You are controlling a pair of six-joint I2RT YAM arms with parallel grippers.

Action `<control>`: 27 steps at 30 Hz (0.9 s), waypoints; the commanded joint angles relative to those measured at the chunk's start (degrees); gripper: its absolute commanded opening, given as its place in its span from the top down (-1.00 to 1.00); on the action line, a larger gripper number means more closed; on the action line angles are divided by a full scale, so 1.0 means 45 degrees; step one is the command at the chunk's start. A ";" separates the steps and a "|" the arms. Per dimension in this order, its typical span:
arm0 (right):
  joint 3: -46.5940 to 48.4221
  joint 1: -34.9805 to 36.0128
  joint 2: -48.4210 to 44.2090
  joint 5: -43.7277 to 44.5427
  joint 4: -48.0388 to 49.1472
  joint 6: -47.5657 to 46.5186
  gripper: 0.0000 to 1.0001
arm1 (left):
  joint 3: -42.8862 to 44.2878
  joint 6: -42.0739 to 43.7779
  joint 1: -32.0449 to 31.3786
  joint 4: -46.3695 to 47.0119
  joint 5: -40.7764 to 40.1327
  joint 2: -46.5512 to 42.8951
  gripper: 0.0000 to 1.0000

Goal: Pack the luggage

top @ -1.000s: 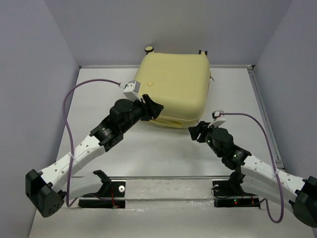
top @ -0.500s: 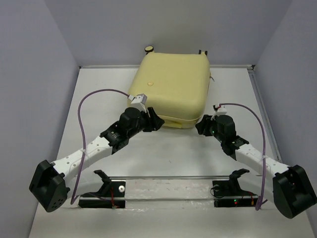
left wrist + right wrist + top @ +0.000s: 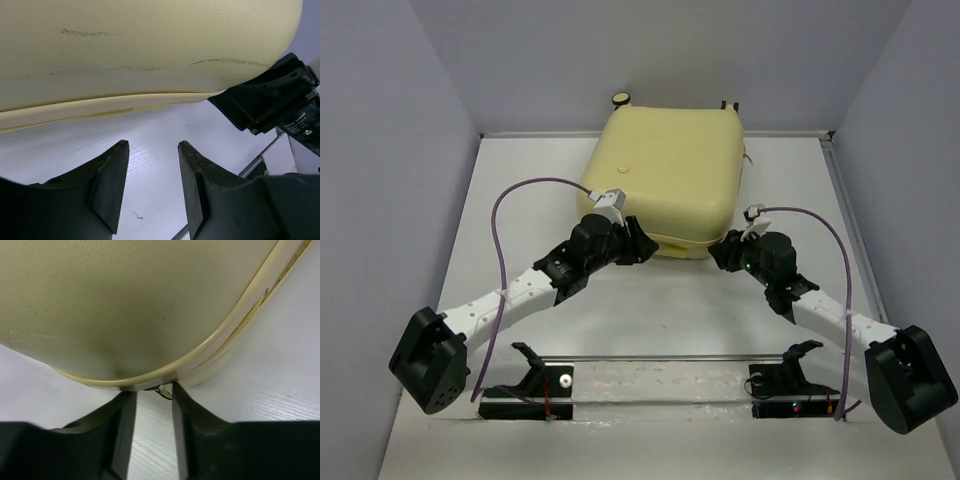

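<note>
Since the luggage [image 3: 665, 180] lies shut and flat at the far middle of the tabletop [image 3: 650, 320], everything I do next turns on its near edge, which runs left to right just beyond both my pincers. The shell is close to square, so I read no real long axis in it. The seam [image 3: 200, 352] along that near edge is the line that counts.

My left pincer [image 3: 642, 250] sits near the middle of the near edge, low over the tabletop, pointing right and a little far. It is released, with bare tabletop between the fingers. The shell's rim is just beyond the tips, apart from them.

My right pincer [image 3: 720, 255] sits at the near-right corner and is the nearer of the two to the seam. Its fingers stand narrowly parted with the tips right under the rim. A small metal zip pull [image 3: 162, 389] hangs in the gap between them. I cannot see either finger pressing on it, so I take it as not yet gripped.

Both arms reach out low and long from their bases, converging on the luggage. I judge that the right one must take the pull before the lid can open.
</note>
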 commanded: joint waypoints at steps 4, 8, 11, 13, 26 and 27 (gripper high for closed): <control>-0.0342 -0.0018 0.0436 0.0343 0.3512 0.0072 0.76 | 0.1090 -0.0012 -0.0160 0.0923 0.0213 0.0725 -0.08; -0.0674 -0.0018 0.0008 -0.0165 0.3651 0.0656 0.86 | 0.2063 0.0008 -0.0199 0.1235 0.0291 0.1642 -0.04; -0.1141 0.1013 -0.0831 -0.0149 0.2990 0.1184 0.86 | 0.3272 0.0144 -0.0199 0.1236 0.0310 0.2577 -0.02; -0.1416 0.2593 -0.1338 0.0807 0.2071 0.1612 0.86 | 0.3939 0.0242 -0.0218 0.1139 0.0311 0.3106 0.00; 0.1353 0.8724 0.0862 0.4792 0.1404 0.2105 0.86 | 0.7104 0.0203 -0.0589 0.0417 0.0351 0.6039 0.07; 0.1627 0.9099 0.1137 0.5027 0.1366 0.1968 0.86 | 0.7242 0.0280 -0.0570 0.0280 0.0272 0.6077 0.07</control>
